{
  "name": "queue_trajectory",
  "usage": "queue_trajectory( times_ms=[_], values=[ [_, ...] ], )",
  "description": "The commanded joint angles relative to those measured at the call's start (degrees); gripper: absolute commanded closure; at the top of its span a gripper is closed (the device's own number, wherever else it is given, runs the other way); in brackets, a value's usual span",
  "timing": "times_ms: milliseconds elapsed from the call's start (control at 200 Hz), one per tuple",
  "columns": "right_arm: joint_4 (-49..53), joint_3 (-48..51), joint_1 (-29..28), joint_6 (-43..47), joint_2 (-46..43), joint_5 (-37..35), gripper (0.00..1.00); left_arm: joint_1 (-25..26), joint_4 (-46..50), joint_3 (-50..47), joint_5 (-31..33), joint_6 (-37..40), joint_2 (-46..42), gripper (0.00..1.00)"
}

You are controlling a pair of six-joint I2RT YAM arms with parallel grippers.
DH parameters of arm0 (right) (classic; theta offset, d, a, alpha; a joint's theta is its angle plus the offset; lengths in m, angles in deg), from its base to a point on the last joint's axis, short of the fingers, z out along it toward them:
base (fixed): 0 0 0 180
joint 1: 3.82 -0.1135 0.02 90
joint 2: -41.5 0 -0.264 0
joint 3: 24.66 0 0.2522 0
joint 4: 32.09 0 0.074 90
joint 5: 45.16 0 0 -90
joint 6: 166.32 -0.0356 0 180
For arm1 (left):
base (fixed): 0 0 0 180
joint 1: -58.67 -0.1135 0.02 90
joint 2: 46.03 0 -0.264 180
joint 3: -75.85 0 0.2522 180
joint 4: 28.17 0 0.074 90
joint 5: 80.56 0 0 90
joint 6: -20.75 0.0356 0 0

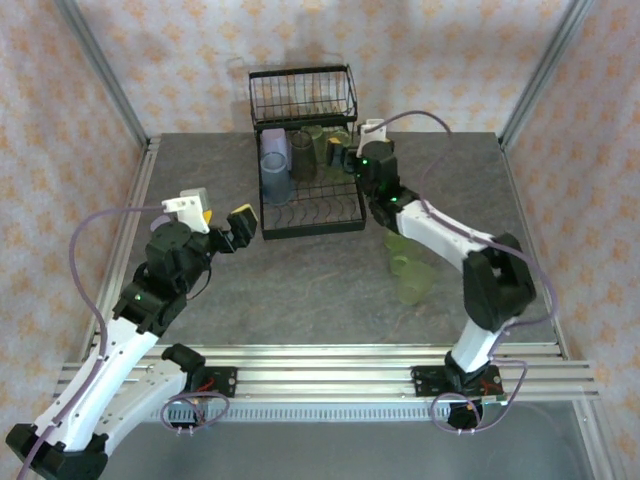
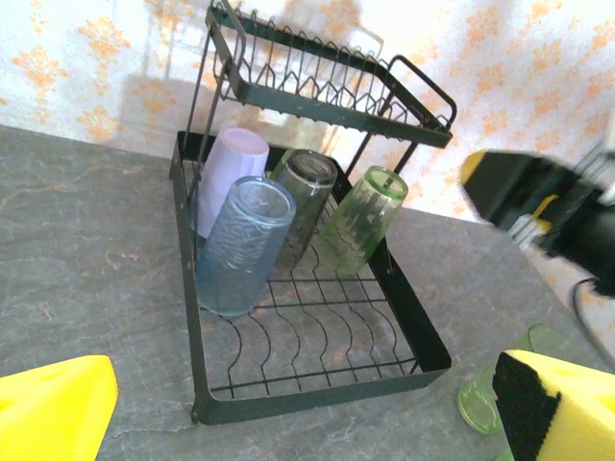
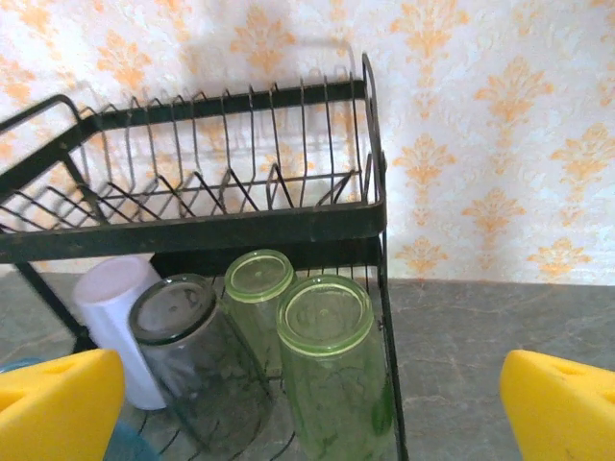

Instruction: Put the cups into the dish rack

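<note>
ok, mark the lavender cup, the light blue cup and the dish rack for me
lavender cup [image 2: 226, 182], left wrist view, on its side wall.
light blue cup [image 2: 242, 252], left wrist view, middle of its ribbed side.
dish rack [image 2: 317, 392], left wrist view, on the tray's near front rim.

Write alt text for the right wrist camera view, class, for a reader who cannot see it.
Four cups lean side by side in a black wire dish rack, under its raised basket: a lavender cup, a grey cup, and two green cups. The right gripper is open before them, its yellow fingers at the bottom corners.
</note>
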Motion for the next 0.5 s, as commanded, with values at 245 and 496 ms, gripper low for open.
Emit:
queue_trajectory(
  times_ms=[245, 496],
  values=[
    [37.0, -4.0, 5.1, -0.7, -17.5, 5.4, 0.01, 0.4, 0.0, 6.8, -12.8, 0.6, 8.8, 0.01],
    [48.4, -4.0, 11.7, -3.4, -26.1, 8.3, 0.01, 11.1, -5.4, 12.9, -13.4, 1.9, 20.0, 0.01]
  ],
)
